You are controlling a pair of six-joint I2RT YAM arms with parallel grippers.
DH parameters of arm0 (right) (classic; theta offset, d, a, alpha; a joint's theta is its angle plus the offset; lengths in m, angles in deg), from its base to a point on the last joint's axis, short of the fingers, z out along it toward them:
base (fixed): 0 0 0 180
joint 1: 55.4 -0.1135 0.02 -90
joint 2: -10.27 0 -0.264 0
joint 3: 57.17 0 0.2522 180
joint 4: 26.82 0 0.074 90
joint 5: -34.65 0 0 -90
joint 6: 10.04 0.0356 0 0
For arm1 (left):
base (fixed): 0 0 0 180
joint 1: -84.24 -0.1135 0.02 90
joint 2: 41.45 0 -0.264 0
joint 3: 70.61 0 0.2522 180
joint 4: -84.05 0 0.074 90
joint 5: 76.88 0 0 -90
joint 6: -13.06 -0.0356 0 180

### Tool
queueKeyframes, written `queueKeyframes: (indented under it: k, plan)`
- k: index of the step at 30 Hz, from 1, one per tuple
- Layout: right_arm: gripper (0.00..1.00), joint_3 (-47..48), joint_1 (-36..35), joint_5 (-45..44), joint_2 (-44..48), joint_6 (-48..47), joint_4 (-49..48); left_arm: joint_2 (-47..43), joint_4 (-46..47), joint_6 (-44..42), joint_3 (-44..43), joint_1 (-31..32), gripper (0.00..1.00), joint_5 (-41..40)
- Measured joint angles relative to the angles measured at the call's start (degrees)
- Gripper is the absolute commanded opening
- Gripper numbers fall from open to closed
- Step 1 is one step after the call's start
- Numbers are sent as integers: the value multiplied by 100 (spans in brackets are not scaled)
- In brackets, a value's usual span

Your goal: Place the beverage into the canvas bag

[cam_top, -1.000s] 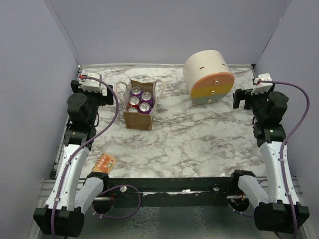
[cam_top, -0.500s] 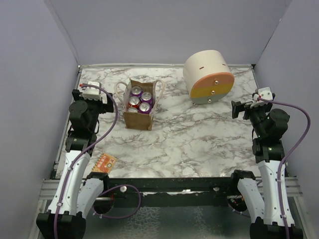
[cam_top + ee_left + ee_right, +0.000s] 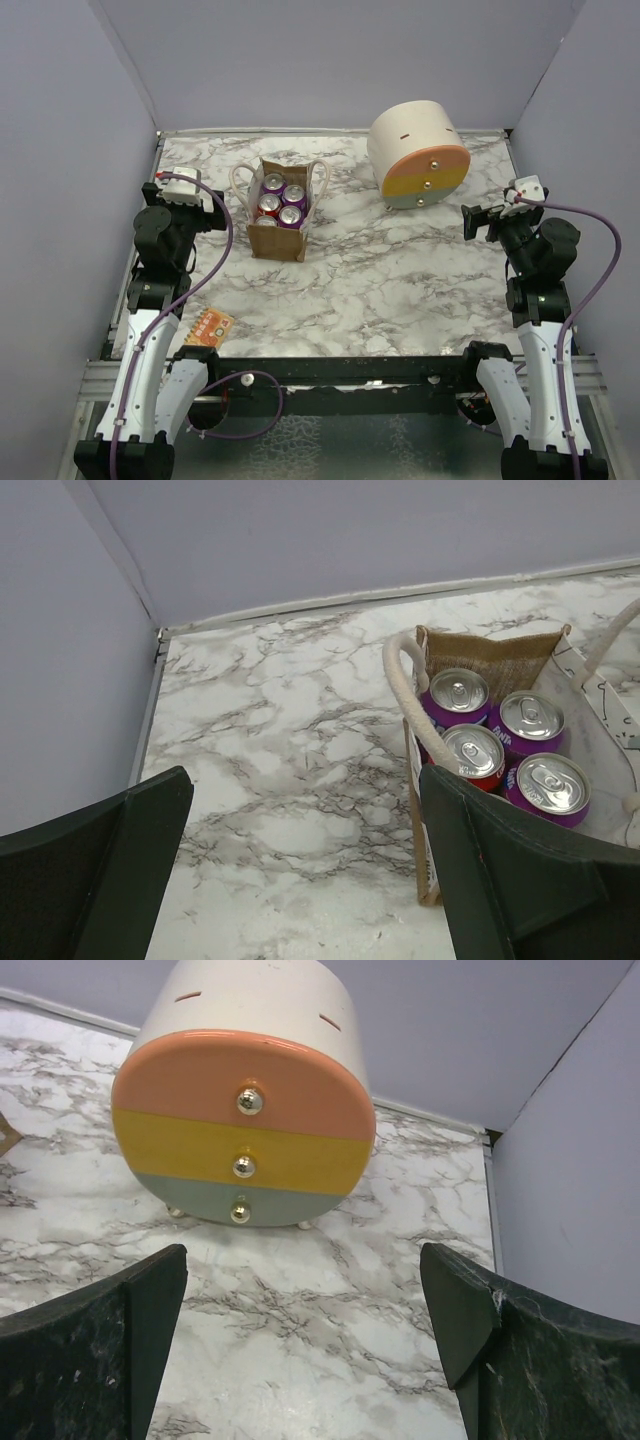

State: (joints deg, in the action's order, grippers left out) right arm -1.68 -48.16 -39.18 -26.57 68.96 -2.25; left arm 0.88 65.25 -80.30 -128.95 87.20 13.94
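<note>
The left arm (image 3: pixel 165 235) is hanging at the left edge of the worktop (image 3: pixel 380 270). Its jaws are standing fully open and are holding nothing. Near its base a small orange packet (image 3: pixel 209 328) is lying flat. The canvas bag (image 3: pixel 277 240) is standing upright to the right of these jaws and slightly ahead, so the left arm is the nearer one. Five cans (image 3: pixel 279 200) are sitting inside it, upright, with tops facing up. No can is showing outside the bag, so the task is probably finishing. Farther right, the round drawer box (image 3: pixel 420 155) is resting with its striped face toward the robot. The right arm (image 3: pixel 535 255) is pointing at it, jaws also wide open and empty. Compared with one second ago, both wrists are now a little nearer to the bases, while the bag and cans are unchanged.
</note>
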Motion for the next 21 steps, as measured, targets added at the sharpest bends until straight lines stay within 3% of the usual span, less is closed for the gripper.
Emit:
queueKeyframes:
  k: [21]
  plan:
    - [100,9,0,168,-28,-85,164,-7,-66,-179,-4,-72,91,160]
